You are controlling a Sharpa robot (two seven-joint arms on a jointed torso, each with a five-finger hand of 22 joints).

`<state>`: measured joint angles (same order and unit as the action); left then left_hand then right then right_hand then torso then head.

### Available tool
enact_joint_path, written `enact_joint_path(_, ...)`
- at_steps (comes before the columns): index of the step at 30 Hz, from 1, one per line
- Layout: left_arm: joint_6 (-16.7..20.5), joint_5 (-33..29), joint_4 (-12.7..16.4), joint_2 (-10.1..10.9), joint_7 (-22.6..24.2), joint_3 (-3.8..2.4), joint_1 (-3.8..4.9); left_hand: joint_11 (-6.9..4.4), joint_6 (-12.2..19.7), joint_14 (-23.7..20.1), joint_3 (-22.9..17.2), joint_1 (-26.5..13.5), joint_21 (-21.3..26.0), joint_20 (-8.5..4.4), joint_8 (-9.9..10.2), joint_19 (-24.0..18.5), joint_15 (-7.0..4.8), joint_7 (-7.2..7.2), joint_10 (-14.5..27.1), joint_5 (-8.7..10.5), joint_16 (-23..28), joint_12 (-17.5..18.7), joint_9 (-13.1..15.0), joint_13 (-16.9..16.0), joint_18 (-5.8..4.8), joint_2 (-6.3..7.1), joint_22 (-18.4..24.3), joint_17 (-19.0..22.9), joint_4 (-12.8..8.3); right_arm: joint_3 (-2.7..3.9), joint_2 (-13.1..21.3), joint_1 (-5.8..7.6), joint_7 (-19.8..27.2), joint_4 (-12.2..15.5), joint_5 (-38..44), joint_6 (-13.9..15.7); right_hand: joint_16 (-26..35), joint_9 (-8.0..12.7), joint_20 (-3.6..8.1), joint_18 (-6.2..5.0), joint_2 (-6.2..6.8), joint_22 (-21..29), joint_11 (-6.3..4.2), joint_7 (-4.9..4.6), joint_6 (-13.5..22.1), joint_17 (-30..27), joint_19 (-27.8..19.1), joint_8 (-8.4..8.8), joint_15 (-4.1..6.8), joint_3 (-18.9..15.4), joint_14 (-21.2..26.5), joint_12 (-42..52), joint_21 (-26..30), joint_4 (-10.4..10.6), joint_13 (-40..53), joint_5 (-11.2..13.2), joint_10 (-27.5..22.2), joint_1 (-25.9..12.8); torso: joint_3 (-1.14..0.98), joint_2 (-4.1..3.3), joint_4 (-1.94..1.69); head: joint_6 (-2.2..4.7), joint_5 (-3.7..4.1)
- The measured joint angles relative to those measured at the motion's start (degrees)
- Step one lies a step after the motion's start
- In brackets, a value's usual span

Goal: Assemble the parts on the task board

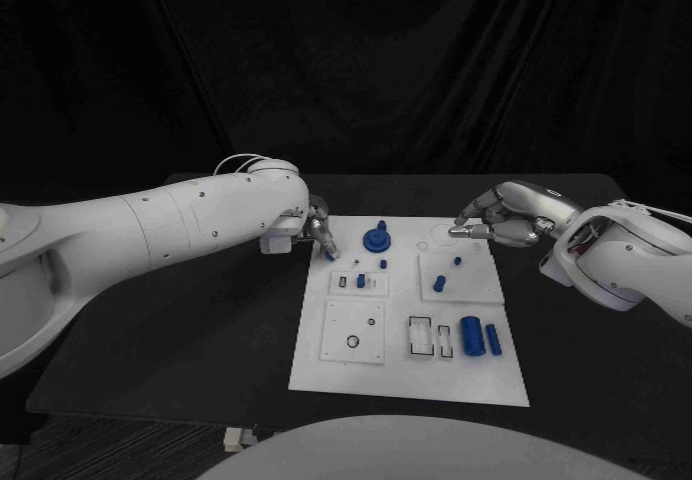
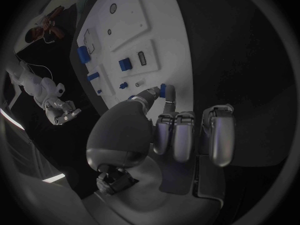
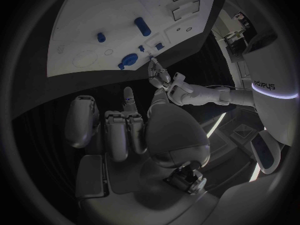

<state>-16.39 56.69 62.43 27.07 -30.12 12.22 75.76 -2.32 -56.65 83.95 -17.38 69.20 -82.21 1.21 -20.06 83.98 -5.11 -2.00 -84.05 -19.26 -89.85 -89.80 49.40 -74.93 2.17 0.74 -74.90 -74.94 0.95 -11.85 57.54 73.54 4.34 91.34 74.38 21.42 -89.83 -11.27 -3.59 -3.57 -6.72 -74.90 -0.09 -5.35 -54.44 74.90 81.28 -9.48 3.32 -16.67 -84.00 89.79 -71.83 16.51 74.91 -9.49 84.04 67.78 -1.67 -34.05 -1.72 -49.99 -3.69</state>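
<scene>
The white task board [image 1: 411,372] lies in the middle of the black table. My left hand [image 1: 320,236] hovers over its far left corner. In the left wrist view, thumb and a fingertip [image 2: 169,96] pinch a small blue part [image 2: 162,88] just above the board [image 2: 156,15]. A round blue part with a peg [image 1: 378,238] stands right of that hand. My right hand [image 1: 500,220] hangs over the board's far right corner with fingers curled in and nothing in them [image 3: 122,130]. Two blue cylinders [image 1: 480,336] lie near the front right.
Small blue pegs [image 1: 372,265] and blocks [image 1: 438,284] stand in the board's raised white plates. A black ring [image 1: 353,341] sits in the front left plate, beside rectangular slots [image 1: 420,335]. Bare black table [image 1: 173,340] extends on both sides of the board.
</scene>
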Motion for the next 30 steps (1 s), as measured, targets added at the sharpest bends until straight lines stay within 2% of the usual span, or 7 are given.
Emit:
enact_joint_path(4,0.87,-0.81,2.92,1.78,-0.28,0.01,0.89,0.00,-0.21,0.00,-0.35,-0.25,0.00,0.00,0.00,0.00,0.00,-0.19,0.00,-0.05,0.00,0.00,0.18,0.00,0.00,0.25,0.00,0.00,0.35,0.00,0.01,0.00,0.00,-0.02,0.00,-0.01,0.00,0.00,0.00,0.00,0.00,0.00,0.00,0.00,0.00,0.00,0.00,0.00,0.00,0.00,0.00,0.00,0.00,0.00,0.00,0.00,0.00,0.00,0.00,0.01,0.00,0.00,0.00)
enact_joint_path(6,1.36,-1.24,4.56,2.71,-0.47,0.00,1.59,0.00,-0.52,0.00,-2.36,-0.83,0.00,0.00,-0.01,0.00,0.00,-0.44,0.00,-0.51,0.00,0.00,0.37,0.00,0.00,0.83,0.00,0.00,-0.81,0.00,0.01,0.00,0.00,-0.04,0.00,-0.01,0.00,0.00,0.00,0.00,-0.02,-0.02,0.00,0.00,0.00,0.00,0.00,0.00,0.00,0.00,0.00,0.00,0.00,0.00,0.00,0.00,0.00,0.02,0.00,0.03,0.00,0.00,0.02)
enact_joint_path(12,2.69,-2.34,8.80,5.14,-1.05,-0.04,3.30,0.00,-0.62,0.00,-2.51,-0.91,0.00,0.00,-0.01,0.00,0.00,-0.53,0.00,-0.80,0.00,0.00,0.45,0.00,0.00,0.91,0.00,0.01,-0.65,0.00,0.01,-0.01,-0.02,-0.11,0.00,-0.05,0.00,0.00,0.00,0.00,-0.23,-0.05,0.21,0.00,0.00,0.00,0.00,0.00,0.00,0.00,0.00,0.00,0.00,0.00,0.00,0.00,-0.21,0.23,0.00,0.05,-0.01,0.00,-0.15)
enact_joint_path(15,3.18,-2.97,10.44,6.05,-1.28,-0.04,3.71,0.00,-0.62,0.00,-2.76,-0.99,0.07,0.00,-0.01,0.00,0.00,-0.54,0.00,-0.80,0.00,0.00,0.51,0.00,0.00,0.99,0.00,0.01,-0.41,0.00,0.01,-0.04,-0.03,-0.12,0.00,-0.07,0.00,0.00,0.00,0.00,-0.23,-0.04,0.21,0.00,0.00,0.00,0.00,0.00,0.00,0.00,0.00,0.00,0.11,0.00,0.00,0.00,-0.21,0.23,0.00,0.04,-0.01,0.00,-0.18)
enact_joint_path(20,3.44,-3.83,12.42,7.04,-1.66,-0.02,3.91,0.00,-0.72,0.00,-3.45,-1.18,0.47,0.01,0.00,0.00,0.00,-0.63,0.00,0.25,0.00,0.00,0.66,0.00,0.00,1.09,-0.04,0.01,-0.49,0.00,0.11,-0.13,-0.05,-0.09,0.00,-0.08,0.00,0.00,0.00,-0.01,-0.23,-0.04,0.21,0.00,0.00,0.00,0.00,0.00,0.00,0.00,0.00,0.00,0.21,0.00,0.00,0.00,-0.21,0.23,-0.01,0.03,-0.01,0.00,-0.27)
enact_joint_path(26,3.38,-4.49,14.31,7.84,-2.02,0.02,3.93,0.00,-0.72,0.00,-3.54,-1.54,0.69,0.01,0.00,0.00,0.00,-0.64,0.00,0.34,0.00,0.00,0.71,0.00,0.00,1.03,-0.04,0.02,-0.41,0.02,0.31,-0.54,-0.10,-0.05,0.00,-0.09,0.00,0.00,0.00,0.00,-0.23,-0.04,0.21,0.00,0.00,0.00,0.00,0.00,0.00,0.00,0.00,0.00,0.22,0.00,0.00,0.00,-0.21,0.23,-0.02,0.03,-0.01,0.00,-0.43)
enact_joint_path(30,3.30,-4.60,15.29,7.98,-2.15,0.01,3.62,0.00,-0.73,0.00,-3.71,-1.54,1.27,0.01,0.00,0.00,0.00,-0.64,0.00,0.58,0.00,0.00,0.82,0.00,0.00,1.03,-0.04,0.02,-0.25,0.01,0.29,-0.88,-0.12,-0.06,0.00,-0.10,0.00,0.00,0.00,0.00,-0.23,-0.03,0.21,0.00,0.00,0.00,0.00,0.00,0.00,0.00,0.00,0.00,0.21,0.00,0.00,0.00,-0.21,0.23,-0.02,0.02,-0.01,0.00,-0.66)
